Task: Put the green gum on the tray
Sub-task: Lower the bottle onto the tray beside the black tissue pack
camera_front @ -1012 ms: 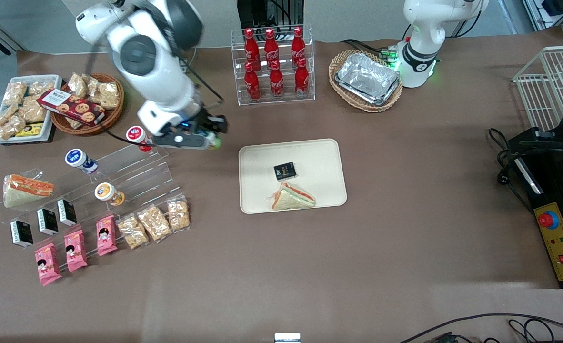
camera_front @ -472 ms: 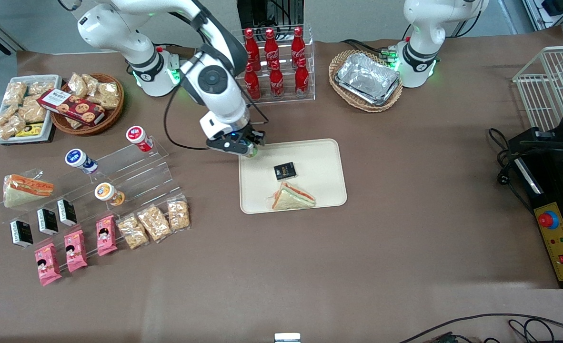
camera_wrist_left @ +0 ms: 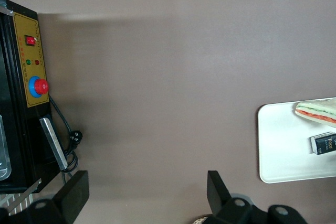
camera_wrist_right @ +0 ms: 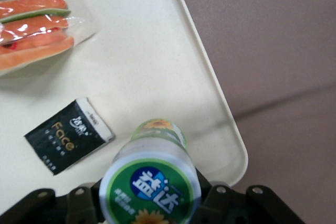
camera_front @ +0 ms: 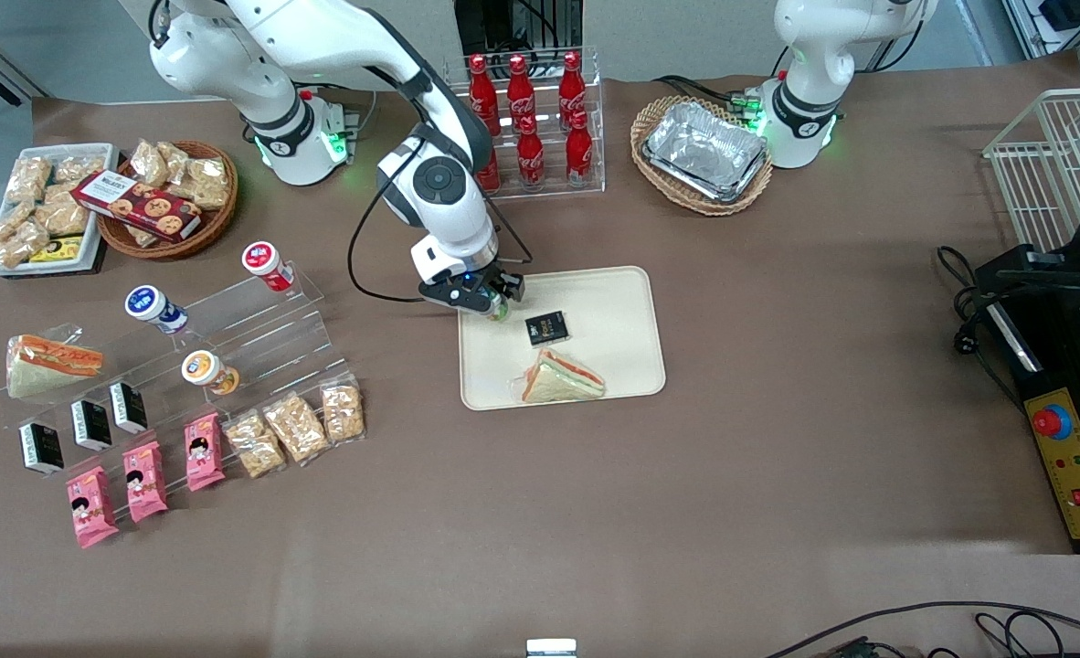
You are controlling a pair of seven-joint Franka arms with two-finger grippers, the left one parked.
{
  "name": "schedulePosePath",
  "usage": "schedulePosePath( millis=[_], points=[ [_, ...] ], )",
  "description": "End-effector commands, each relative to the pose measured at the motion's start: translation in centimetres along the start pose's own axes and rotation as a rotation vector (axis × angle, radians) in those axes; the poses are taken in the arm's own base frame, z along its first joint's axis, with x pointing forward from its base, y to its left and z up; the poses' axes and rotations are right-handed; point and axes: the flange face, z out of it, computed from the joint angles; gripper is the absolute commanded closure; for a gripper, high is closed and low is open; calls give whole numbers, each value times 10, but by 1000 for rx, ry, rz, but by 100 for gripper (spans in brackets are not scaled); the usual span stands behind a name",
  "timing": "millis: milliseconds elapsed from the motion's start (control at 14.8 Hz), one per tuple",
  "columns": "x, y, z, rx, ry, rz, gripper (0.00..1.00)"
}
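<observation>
The gripper (camera_front: 496,306) is over the tray (camera_front: 627,292), at the corner nearest the working arm's base. Its jaws are clamped on the green gum (camera_front: 500,311). The wrist view shows the gum (camera_wrist_right: 152,182) standing upright in the grip with its green-and-white cap facing the camera. The bottle is above the tray (camera_wrist_right: 152,66), near its rim. I cannot tell if the bottom of it touches the tray.

A small black packet (camera_front: 546,328) lies flat on the tray just beside the gum. A sandwich (camera_front: 561,378) in clear wrap is also on the tray, nearer to the front camera than the black packet. In the wrist view the black packet (camera_wrist_right: 68,135) is close to the gum, and the sandwich (camera_wrist_right: 37,32) is farther along the tray.

Toward the working arm's end of the table, well apart from the tray, a clear stepped stand (camera_front: 266,338) holds a red-capped bottle (camera_front: 265,262), a blue-capped bottle (camera_front: 153,307) and an orange-capped bottle (camera_front: 206,371). A rack of red cola bottles (camera_front: 526,123) stands farther from the front camera than the tray.
</observation>
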Motion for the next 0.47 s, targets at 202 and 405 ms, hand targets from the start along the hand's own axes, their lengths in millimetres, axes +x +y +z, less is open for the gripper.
schedulePosePath(
  millis=[202,405],
  points=[
    [-4,15,36,24,37,5,83],
    [-7,14,36,23,36,23,76]
  ],
)
